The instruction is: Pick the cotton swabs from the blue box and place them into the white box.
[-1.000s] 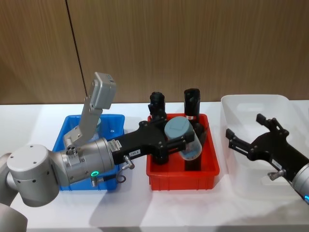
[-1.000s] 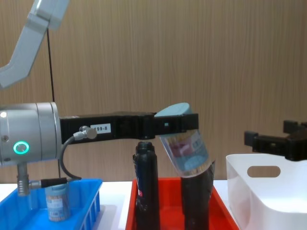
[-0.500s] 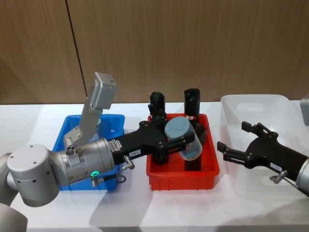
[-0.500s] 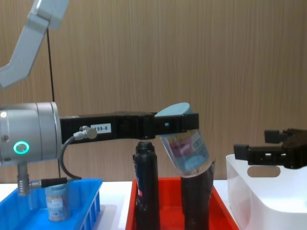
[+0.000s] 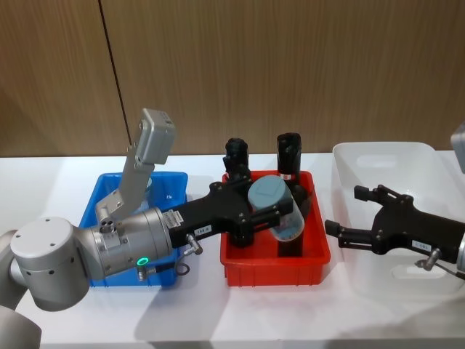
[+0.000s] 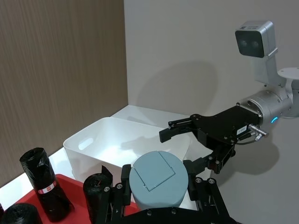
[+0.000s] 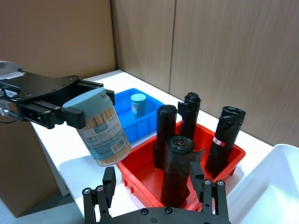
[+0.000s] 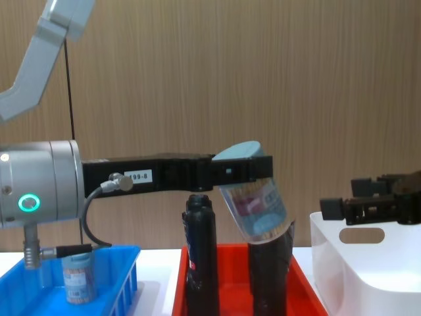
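Observation:
My left gripper (image 5: 261, 209) is shut on a tub of cotton swabs (image 5: 277, 211), clear with a grey-blue lid, holding it tilted above the red crate (image 5: 275, 256). From the side the held tub (image 8: 253, 199) hangs over a black bottle. A second tub (image 8: 77, 276) stands in the blue box (image 5: 98, 196) at the left. My right gripper (image 5: 347, 211) is open over the left wall of the white box (image 5: 385, 156), fingers pointing at the held tub with a gap between. The left wrist view has the right gripper (image 6: 177, 150) beyond the lid (image 6: 156, 179).
Several tall black wrapped bottles (image 5: 288, 156) stand in the red crate between the two boxes. The left arm's body (image 5: 109, 251) lies across the blue box's front. The white tabletop (image 5: 290, 313) runs along the front, and a wooden wall stands behind.
My right gripper has moved a little further left, nearer the held tub. The left arm and its tub have stayed still.

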